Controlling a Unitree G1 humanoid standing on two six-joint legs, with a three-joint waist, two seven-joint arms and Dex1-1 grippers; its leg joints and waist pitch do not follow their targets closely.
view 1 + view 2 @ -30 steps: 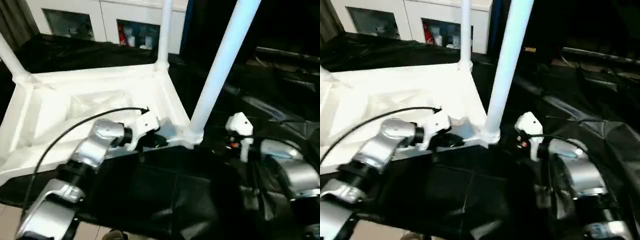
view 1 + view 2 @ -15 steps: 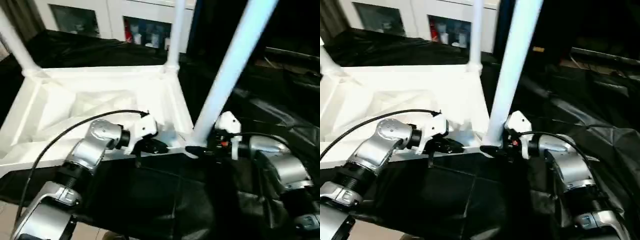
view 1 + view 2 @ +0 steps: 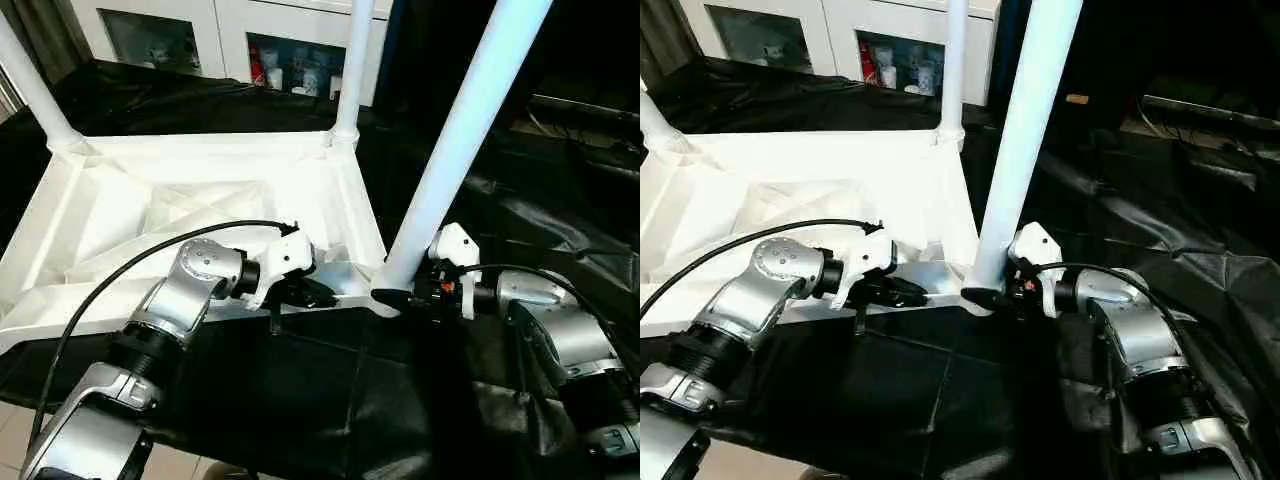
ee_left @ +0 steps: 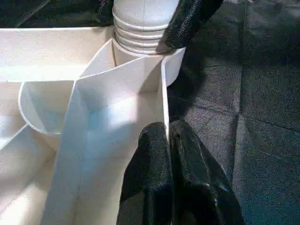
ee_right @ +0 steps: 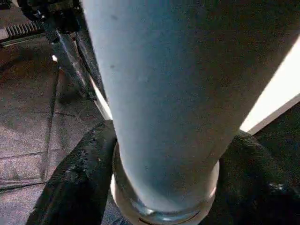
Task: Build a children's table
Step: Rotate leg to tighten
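- Left gripper (image 3: 305, 293): closed thin on the near rim wall of the upturned white tabletop (image 3: 180, 215), one finger inside the wall and one outside, as the left wrist view shows; the tray spreads away beyond it on the black-draped work table (image 3: 330, 390); moulded plastic, likely light and stiff yet slick, so the thin rim suits a steadying pinch only.
- Right gripper (image 3: 405, 295): fingers (image 5: 77, 173) set either side of the near leg (image 3: 455, 150) at its foot, just above the corner socket (image 4: 140, 44); whether they press it I cannot tell; a smooth tube probably slips, so low hold near the socket seems best.
- Two far legs (image 3: 352, 60) stand upright behind.
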